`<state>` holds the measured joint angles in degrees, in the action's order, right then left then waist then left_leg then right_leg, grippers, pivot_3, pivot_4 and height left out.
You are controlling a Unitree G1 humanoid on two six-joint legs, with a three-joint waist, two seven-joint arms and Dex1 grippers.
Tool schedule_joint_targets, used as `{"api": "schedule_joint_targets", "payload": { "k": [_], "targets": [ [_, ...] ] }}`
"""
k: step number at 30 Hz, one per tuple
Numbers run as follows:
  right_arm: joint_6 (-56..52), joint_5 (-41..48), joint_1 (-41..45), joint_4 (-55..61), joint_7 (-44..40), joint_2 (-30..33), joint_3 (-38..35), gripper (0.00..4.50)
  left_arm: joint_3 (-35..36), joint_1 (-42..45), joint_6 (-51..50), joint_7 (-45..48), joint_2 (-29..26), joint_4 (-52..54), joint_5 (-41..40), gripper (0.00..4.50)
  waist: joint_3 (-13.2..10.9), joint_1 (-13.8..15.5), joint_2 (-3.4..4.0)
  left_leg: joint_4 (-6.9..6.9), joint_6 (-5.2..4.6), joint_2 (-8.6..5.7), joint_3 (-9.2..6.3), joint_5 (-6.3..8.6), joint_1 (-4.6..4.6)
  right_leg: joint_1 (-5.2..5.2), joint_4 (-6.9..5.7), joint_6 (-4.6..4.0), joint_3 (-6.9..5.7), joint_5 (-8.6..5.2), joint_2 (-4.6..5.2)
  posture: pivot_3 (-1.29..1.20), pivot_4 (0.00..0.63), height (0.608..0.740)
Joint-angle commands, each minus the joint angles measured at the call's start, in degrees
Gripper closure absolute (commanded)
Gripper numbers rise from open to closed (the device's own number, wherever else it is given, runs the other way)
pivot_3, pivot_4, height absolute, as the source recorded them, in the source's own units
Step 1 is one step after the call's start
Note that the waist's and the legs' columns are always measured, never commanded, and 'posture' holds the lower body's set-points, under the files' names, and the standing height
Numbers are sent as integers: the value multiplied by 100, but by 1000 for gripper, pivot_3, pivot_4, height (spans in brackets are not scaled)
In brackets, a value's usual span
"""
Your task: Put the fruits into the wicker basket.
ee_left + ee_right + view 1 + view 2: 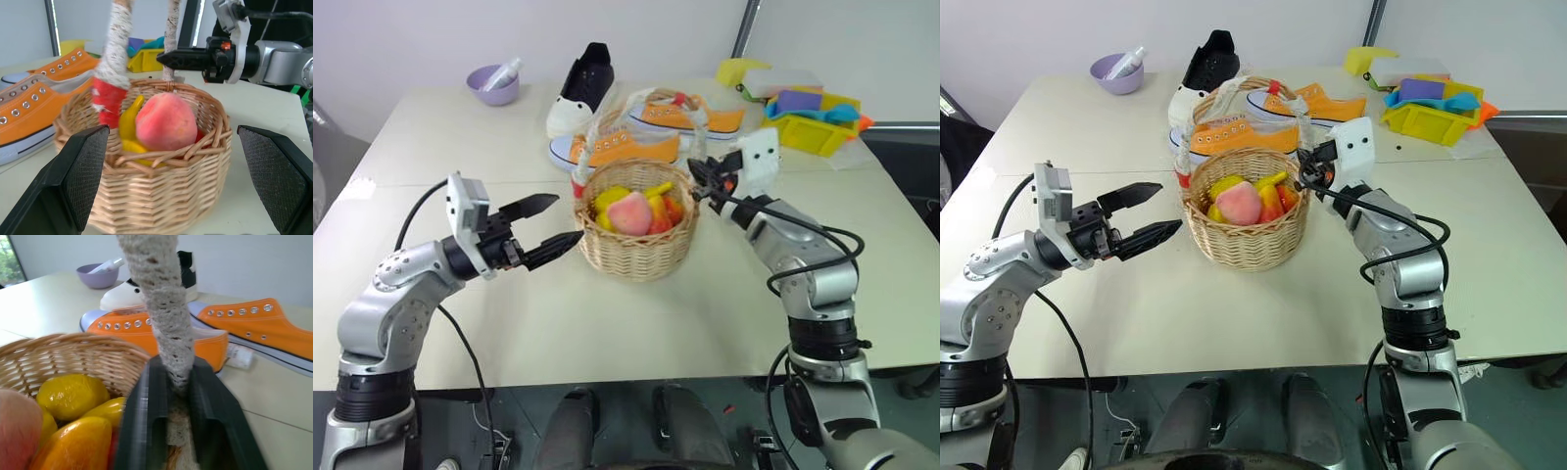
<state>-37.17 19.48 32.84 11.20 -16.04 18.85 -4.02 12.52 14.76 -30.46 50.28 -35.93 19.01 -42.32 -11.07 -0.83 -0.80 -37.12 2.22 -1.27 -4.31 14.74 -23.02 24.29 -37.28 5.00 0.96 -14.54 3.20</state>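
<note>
While the peach (629,211) sits on top of the pile in the wicker basket (636,250), with the red-to-orange mango (664,212) tucked against it, both fruits already lie inside the rim. From the right gripper (702,180) the basket lies just to its inner side; its jaws are pressed together around the white-wrapped base of the handle (166,328), which rises upright between them. The left gripper (548,223) hovers just beside the opposite wall, jaws wide apart and holding nothing, with the basket straight ahead of its tips. The right arm is plainly the one engaged, so any lift would run up along the handle's arch. Yellow fruit (71,395) hides the basket's floor, and the peach covers much of the mango.
</note>
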Motion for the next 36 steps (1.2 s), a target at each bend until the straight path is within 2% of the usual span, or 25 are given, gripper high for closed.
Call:
{"api": "schedule_joint_targets", "payload": {
  "k": [1, 8, 13, 17, 19, 21, 24, 25, 32, 36],
  "targets": [
    [62, 162, 89, 550, 122, 154, -567, 4482, 95, 32, 97, -29, -36, 212, -49, 0, -1, 0, 2, 0, 0, 0, 0, 0, 0, 0, 0, 0, 0, 0, 0, 0, 150, 738],
    [139, -326, 81, -285, 806, 1295, -1940, 4482, 26, 78, 130, -37, -6, 147, 2, 0, -1, 32, 1, -3, 0, -10, 8, 0, -12, 2, 8, 0, -1, 0, 7, 0, 150, 738],
    [1095, -520, 455, -2426, 934, 1974, -2553, 4482, -164, 323, 193, 14, 80, -53, 137, 0, -1, -28, 1, -1, -1, -8, 48, 0, 0, 2, 4, 1, 12, 1, -1, 0, 150, 738],
    [1641, -529, 596, -3277, 811, 2180, -2625, 4482, -150, 395, 227, 34, 51, -101, 156, 0, -1, -86, 2, 8, -9, 4, 84, 5, 27, 2, -3, 0, 52, 1, -22, 0, 150, 738],
    [1730, -453, 594, -3365, 686, 2227, -2650, 3533, -127, 391, 221, 33, 38, -83, 152, 0, 0, -115, 2, 8, -11, 11, 85, 6, 30, 2, -7, 0, 57, 1, -31, 0, 150, 738],
    [1781, -450, 546, -3298, 631, 2253, -2621, 2813, -114, 378, 221, 37, 23, -77, 161, 0, 0, -133, 2, 8, -11, 15, 82, 6, 30, 2, -10, 0, 57, 1, -35, 0, 150, 738],
    [1743, -499, 268, -2887, 565, 2263, -2552, 1228, -97, 333, 234, 18, 11, -72, 191, 0, 0, -137, 2, 7, -11, 16, 82, 6, 31, 2, -11, 0, 59, 1, -36, 0, 150, 738],
    [1706, -507, 89, -2634, 540, 2265, -2567, 840, -86, 306, 234, -30, 16, -71, 217, 0, 0, -135, 2, 7, -11, 16, 82, 6, 31, 2, -11, 0, 59, 1, -36, 0, 150, 738],
    [1507, -117, -1610, -838, -143, 2260, -3003, 840, -92, 114, 489, -524, 33, -346, 830, 0, 0, -5, 3, 5, -13, 19, 79, 7, 33, -3, -11, 1, 61, 1, -35, 0, 150, 738],
    [1969, 418, -2835, 240, -1557, 2128, -2623, 840, -116, -188, 1068, -736, 88, -848, 1457, 0, 2, -5, 6, 6, -17, 21, 78, 10, 72, -49, 2, 1, 62, -1, -44, 0, 150, 738]
  ]
}}
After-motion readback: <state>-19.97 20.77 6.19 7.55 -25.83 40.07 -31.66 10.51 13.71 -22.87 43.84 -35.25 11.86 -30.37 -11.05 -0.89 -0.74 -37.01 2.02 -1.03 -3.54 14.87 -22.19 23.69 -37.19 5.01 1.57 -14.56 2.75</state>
